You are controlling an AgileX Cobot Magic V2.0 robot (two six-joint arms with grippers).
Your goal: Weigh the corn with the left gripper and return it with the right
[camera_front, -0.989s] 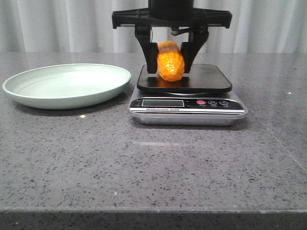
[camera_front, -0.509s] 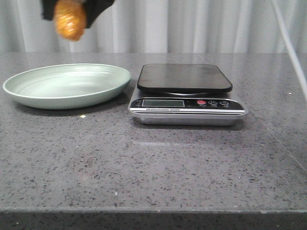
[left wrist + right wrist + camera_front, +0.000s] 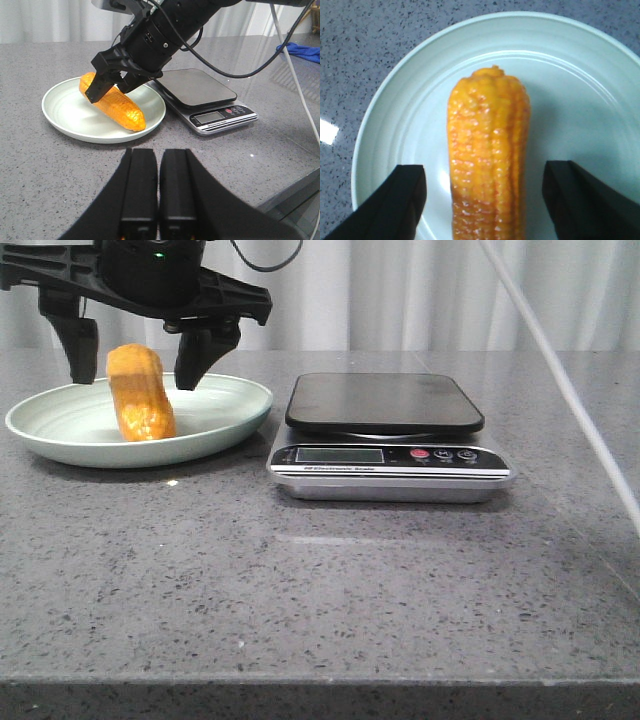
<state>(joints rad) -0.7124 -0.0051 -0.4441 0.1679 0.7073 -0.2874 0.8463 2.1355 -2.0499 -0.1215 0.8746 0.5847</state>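
The corn (image 3: pixel 140 393) is seen lying in the pale green plate (image 3: pixel 225 420) at the left of the front view, one end raised toward the back. It is straddled by the right gripper (image 3: pixel 138 365), whose jaws are spread wide, a fingertip (image 3: pixel 195 370) hanging on each side of the cob without touching it; in the right wrist view the corn (image 3: pixel 489 160) is shown between the two dark tips with plate visible on both sides. The left gripper (image 3: pixel 159 187) is seen at the bottom centre of its own wrist view, jaws pressed together and holding nothing. A scale (image 3: pixel 390 455) stands on the grey counter (image 3: pixel 320 580) just beside the plate, at frame centre.
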